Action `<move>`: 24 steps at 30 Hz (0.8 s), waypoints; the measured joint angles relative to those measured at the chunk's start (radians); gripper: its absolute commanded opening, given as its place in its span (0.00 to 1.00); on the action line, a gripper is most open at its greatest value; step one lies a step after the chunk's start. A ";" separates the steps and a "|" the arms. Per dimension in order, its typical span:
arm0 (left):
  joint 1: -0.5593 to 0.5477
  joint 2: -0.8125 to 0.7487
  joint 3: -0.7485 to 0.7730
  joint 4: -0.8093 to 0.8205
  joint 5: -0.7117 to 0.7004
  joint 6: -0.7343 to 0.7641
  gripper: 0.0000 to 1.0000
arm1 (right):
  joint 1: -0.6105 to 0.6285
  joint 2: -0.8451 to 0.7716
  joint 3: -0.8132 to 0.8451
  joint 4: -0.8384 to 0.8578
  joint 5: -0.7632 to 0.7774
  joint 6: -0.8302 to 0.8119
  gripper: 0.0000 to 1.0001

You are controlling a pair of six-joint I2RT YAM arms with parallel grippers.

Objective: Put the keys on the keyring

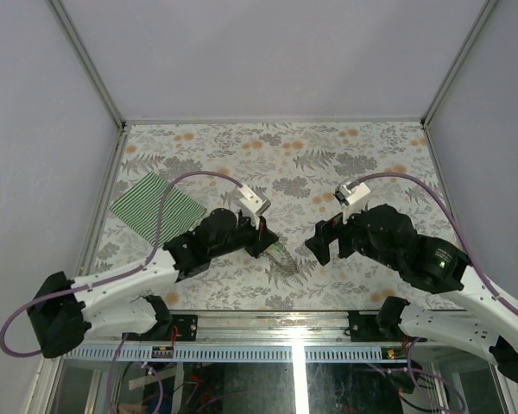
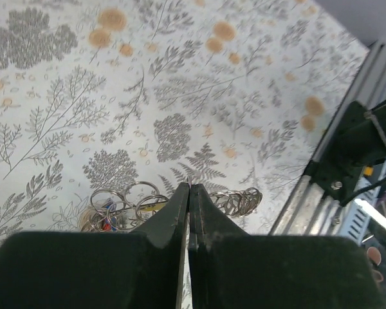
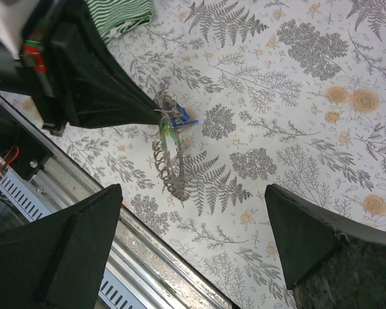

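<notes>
The table (image 1: 371, 155) has a floral cover of grey leaves and orange blooms, with pale walls on three sides. A green-striped cloth (image 1: 155, 205) lies flat near the left edge. The left arm (image 1: 129, 280) reaches in from the near-left corner. The left gripper (image 1: 273, 245) points mostly sideways, to the right, over the middle of the table, its fingers drawn together into one tip. Right at that tip hangs the keyring (image 1: 287, 259), a small grey tangle with a touch of green, trailing toward the near edge. The right gripper (image 1: 328, 241) hovers just beside it on the right, fingers apart with nothing between them. A purple cable (image 1: 203, 174) arcs above the left arm.
</notes>
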 measured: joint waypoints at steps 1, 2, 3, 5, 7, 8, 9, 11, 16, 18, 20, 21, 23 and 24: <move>0.000 0.028 0.011 -0.005 -0.007 0.003 0.00 | 0.000 -0.002 -0.006 -0.002 0.000 0.000 0.99; 0.001 0.063 0.027 -0.015 -0.014 0.006 0.00 | 0.000 -0.006 -0.014 -0.002 0.000 0.000 0.99; 0.002 0.101 0.048 -0.020 -0.023 0.010 0.00 | 0.000 -0.011 -0.024 -0.002 0.001 0.002 0.99; 0.009 0.172 0.102 -0.024 -0.035 0.019 0.00 | 0.000 -0.020 -0.046 -0.003 0.004 0.010 0.99; 0.020 0.230 0.140 -0.028 -0.041 0.027 0.00 | 0.000 -0.018 -0.062 -0.019 0.016 0.022 0.99; 0.027 0.261 0.157 -0.029 -0.040 0.030 0.00 | 0.000 -0.012 -0.063 -0.029 0.027 0.030 0.99; 0.035 0.287 0.169 -0.029 -0.041 0.033 0.00 | 0.000 -0.003 -0.063 -0.037 0.045 0.040 0.99; 0.064 0.349 0.199 -0.027 -0.033 0.042 0.00 | 0.000 0.009 -0.064 -0.053 0.072 0.058 0.99; 0.136 0.508 0.278 -0.023 0.003 0.066 0.08 | 0.000 0.018 -0.105 -0.076 0.116 0.108 0.99; 0.158 0.573 0.314 -0.023 0.022 0.075 0.16 | 0.000 0.018 -0.113 -0.077 0.121 0.123 0.99; 0.175 0.624 0.346 -0.023 0.037 0.082 0.24 | 0.000 0.018 -0.119 -0.077 0.129 0.147 0.99; 0.185 0.650 0.365 -0.023 0.045 0.085 0.27 | 0.000 0.017 -0.123 -0.077 0.136 0.163 0.99; 0.198 0.684 0.394 -0.022 0.061 0.092 0.33 | 0.000 0.014 -0.137 -0.073 0.148 0.194 0.99; 0.206 0.695 0.405 -0.022 0.069 0.093 0.36 | 0.000 0.011 -0.148 -0.069 0.154 0.212 0.99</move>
